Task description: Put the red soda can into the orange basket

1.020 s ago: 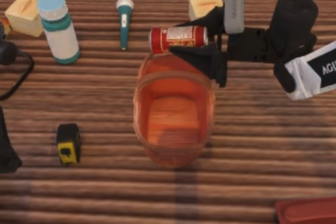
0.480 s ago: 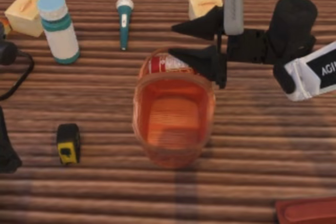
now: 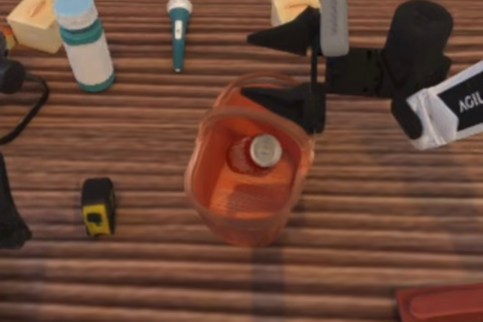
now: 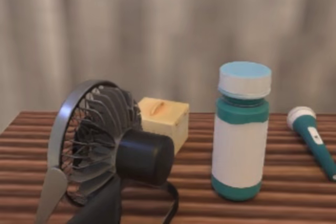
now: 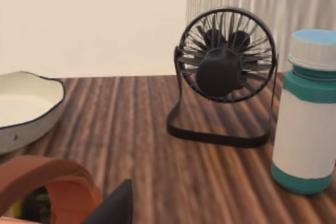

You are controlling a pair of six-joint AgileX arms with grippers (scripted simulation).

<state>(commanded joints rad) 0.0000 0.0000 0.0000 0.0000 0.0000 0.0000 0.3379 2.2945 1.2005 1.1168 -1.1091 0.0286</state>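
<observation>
The red soda can [image 3: 256, 153] stands upright inside the orange basket [image 3: 202, 186], its silver top facing up. The basket sits mid-table, its arched handle [image 3: 226, 113] crossing above the can. My right gripper [image 3: 264, 65] hangs open and empty over the basket's far rim, one finger [image 3: 283, 34] beyond the basket and the other [image 3: 290, 103] above its rim. In the right wrist view a piece of the basket's handle [image 5: 50, 179] and one dark fingertip [image 5: 116, 207] show at the edge. My left arm is parked at the table's left edge; a dark fingertip of its gripper shows.
A white bottle with teal bands [image 3: 84, 41], a teal microphone [image 3: 179, 29] and two yellow blocks [image 3: 34, 20] [image 3: 290, 5] line the far side. A yellow tape measure [image 3: 98, 207] lies front left. A black fan [image 4: 105, 153] stands at the left edge; a dark-red tray [image 3: 441, 303] sits front right.
The can left my right gripper, dropped into the basket and now stands upright there. The basket shifted and turned slightly. The right gripper stays open above the rim.
</observation>
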